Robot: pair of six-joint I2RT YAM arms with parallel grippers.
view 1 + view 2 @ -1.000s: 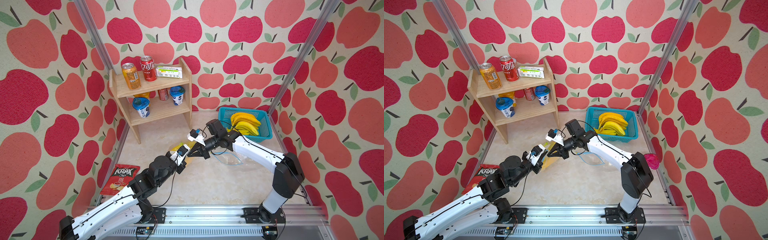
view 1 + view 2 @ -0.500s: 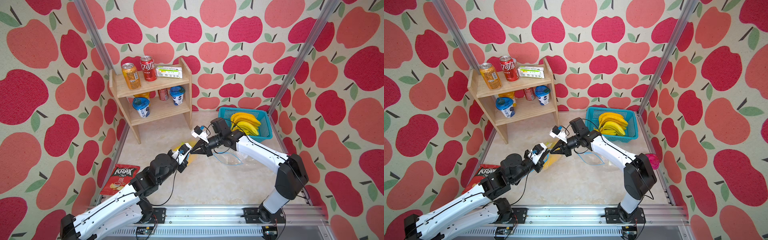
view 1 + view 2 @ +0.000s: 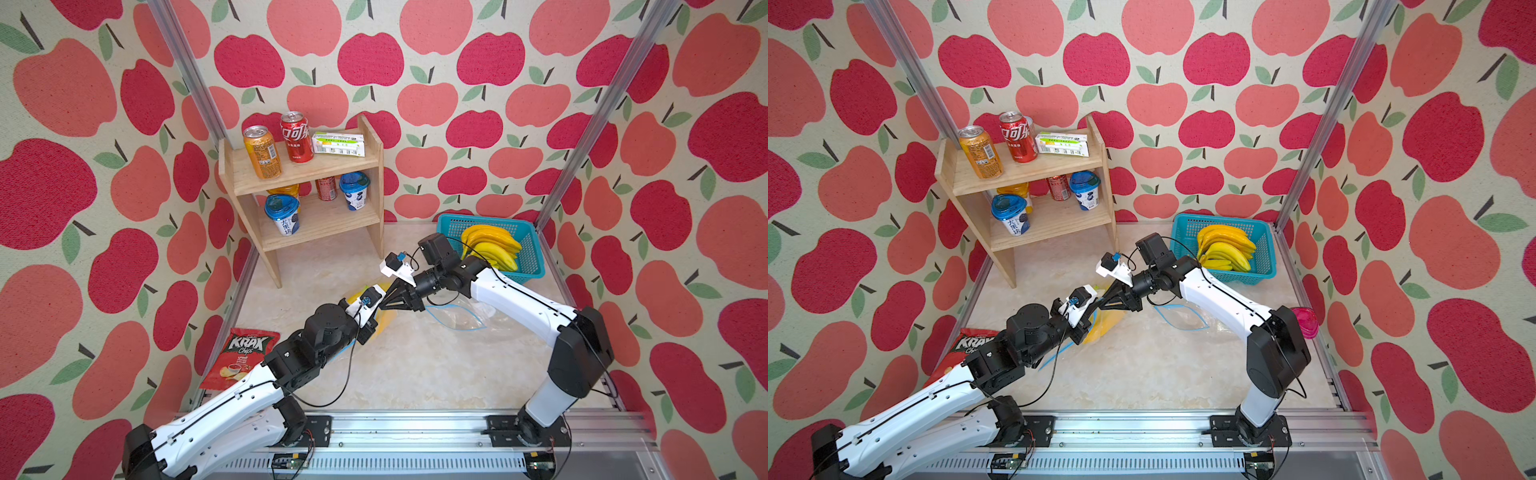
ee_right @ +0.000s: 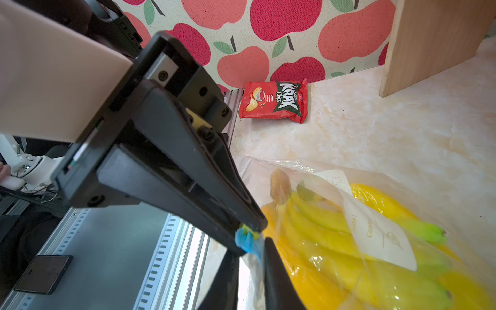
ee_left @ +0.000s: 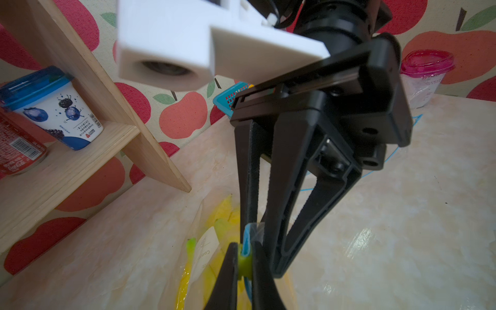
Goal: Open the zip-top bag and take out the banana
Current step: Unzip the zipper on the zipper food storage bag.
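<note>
Bag label: the zip bag has a white panel with pale print; only "Con" can be read.
Chips: a red chips bag marked "KRAX Chips" lies flat by the left wall.
Cans: a red can with white Chinese script stands beside an orange can on the top board of the shelf. A smaller red can on the lower board reads "Coca-Cola".
Cup: a blue-lidded cup with berry pictures stands on the lower board; its text is too small to read.
Task item: the bananas lie inside the zip bag on the table, in front of the shelf.
Left gripper: clenched on the bag's blue-green zip edge.
Right gripper: jaws parted a little with the bag's edge film in the gap, tip to tip with the left gripper.
Obstruction: in both top views the 2 grippers cover most of the zip bag.
Surroundings: a teal basket of loose bananas sits at the back right. A second clear bag lies under the right arm. A pink-lidded tub sits by the right wall.
</note>
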